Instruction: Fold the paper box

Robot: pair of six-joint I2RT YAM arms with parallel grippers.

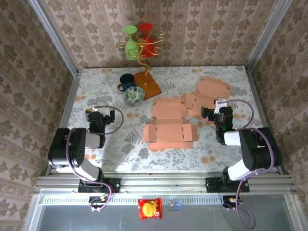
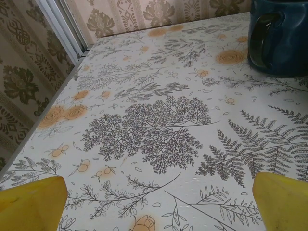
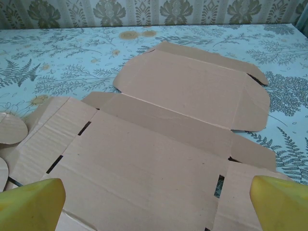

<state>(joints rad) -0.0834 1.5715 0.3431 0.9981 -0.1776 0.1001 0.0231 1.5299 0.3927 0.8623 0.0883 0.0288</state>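
Right tool (image 3: 154,211): yellow fingers spread wide, released, nothing between them. An unfolded cardboard box blank (image 3: 159,144) lies flat on the desk (image 1: 96,82) directly under and ahead of this tool, flaps spread, its big lid panel on the far side.

From above, my right tool sits at the right-hand end of a cluster of flat blanks. The nearest blank (image 1: 169,131) lies mid-desk, to the left of the right tool and between my two arms. Its lid panel (image 1: 168,107) lies just behind, joined to it. A far blank (image 1: 212,86) lies beyond the right tool.

Left tool (image 2: 156,211): also released, empty, over bare desk and well apart from every blank. A blue mug (image 2: 279,36) stands ahead to its right.
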